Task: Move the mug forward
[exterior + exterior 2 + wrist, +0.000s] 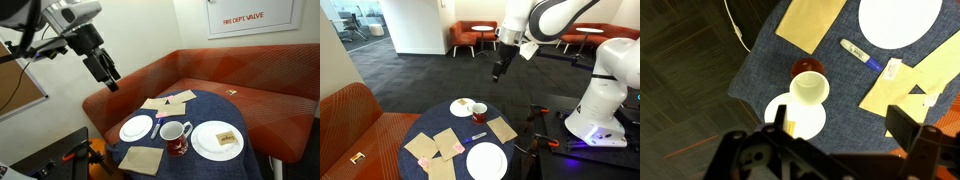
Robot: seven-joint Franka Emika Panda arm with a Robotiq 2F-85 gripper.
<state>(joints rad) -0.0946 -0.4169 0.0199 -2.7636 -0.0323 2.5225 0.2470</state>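
Two white plates flank the mug (176,135) on the round, blue-covered worktop (200,105). In that exterior view the dark red mug stands close to the worktop's near edge. A bare plate (136,128) lies on one side of it and a plate carrying a small tan card (205,141) on the other.

In the exterior view from the opposite side, the mug (480,116) sits near the far edge, just beside the plate with the card. The bare plate (486,160) lies well apart, toward the near edge. The wrist view shows the mug (808,88) upright, its white inside facing up, by the worktop's edge above dark carpet. It overlaps the plate with the card there, so whether the two touch cannot be told.

Several tan paper squares (812,22) lie flat across the cloth, and a pen (860,55) lies between them and the mug.

The tool (108,80) hangs high in the air over the worktop, well clear of everything. The wrist view shows the tool (845,125) with its fingers (908,122) spread wide and nothing between them.

An orange sofa (250,85) curves round the far edge.
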